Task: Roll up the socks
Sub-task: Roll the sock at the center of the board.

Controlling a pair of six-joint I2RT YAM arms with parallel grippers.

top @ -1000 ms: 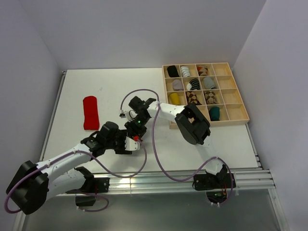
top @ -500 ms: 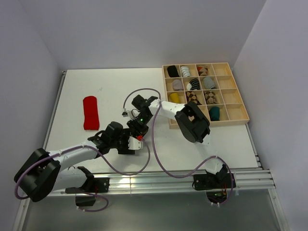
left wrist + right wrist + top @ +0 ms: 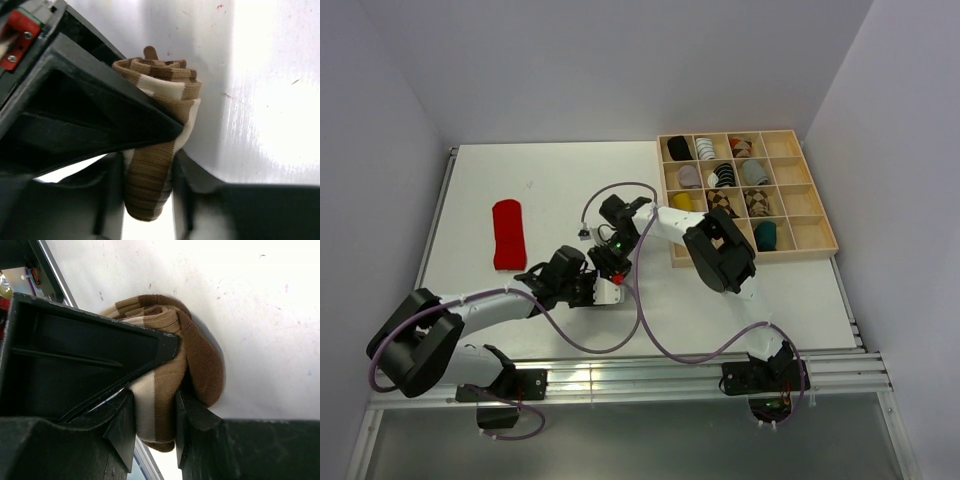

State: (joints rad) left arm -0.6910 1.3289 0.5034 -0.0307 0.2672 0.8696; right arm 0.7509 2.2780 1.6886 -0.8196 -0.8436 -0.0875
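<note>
Clamping my left gripper [image 3: 148, 190] and right gripper [image 3: 156, 425] on the striped sock [image 3: 162, 82], just left of the wooden tray [image 3: 817, 247]. Looks nearly rolled to me. Teal sock [image 3: 765, 236] sits bundled inside the tray. Red sock [image 3: 507, 233], well left of the tray, lies flat, so that one's left to do.

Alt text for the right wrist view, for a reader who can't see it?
A brown-and-cream striped sock, bunched into a loose roll, is pinched in the right gripper, with the white table behind it. A black wedge-shaped part hides the roll's left side.
</note>
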